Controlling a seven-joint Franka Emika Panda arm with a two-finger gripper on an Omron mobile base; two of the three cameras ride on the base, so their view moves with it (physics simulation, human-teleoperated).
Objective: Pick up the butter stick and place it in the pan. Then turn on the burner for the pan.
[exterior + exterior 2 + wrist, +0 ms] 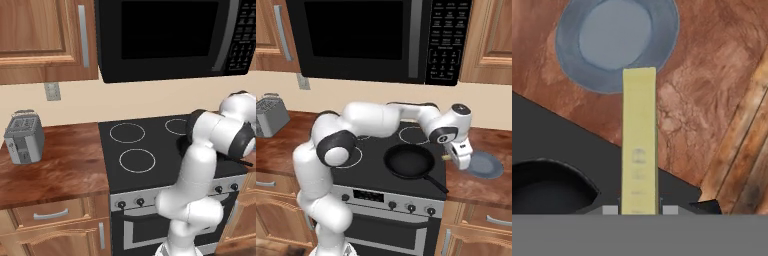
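The jaws are clamped on one end of the butter stick point(639, 145), which hangs above the tabletop point(712, 100) between the grey plate point(614, 42) at 12 o'clock and the pan point(549, 187) at 8 o'clock. The stick looks light, soft and greasy, so a gentle mid-bar hold would suit it. The fingertips are largely hidden, and the pan's rim is cut off

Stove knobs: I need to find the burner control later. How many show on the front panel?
5 across the two base views. Two knobs left of the panel's display, two right of it in the left view; three show at right in the right view. The arm may hide more.
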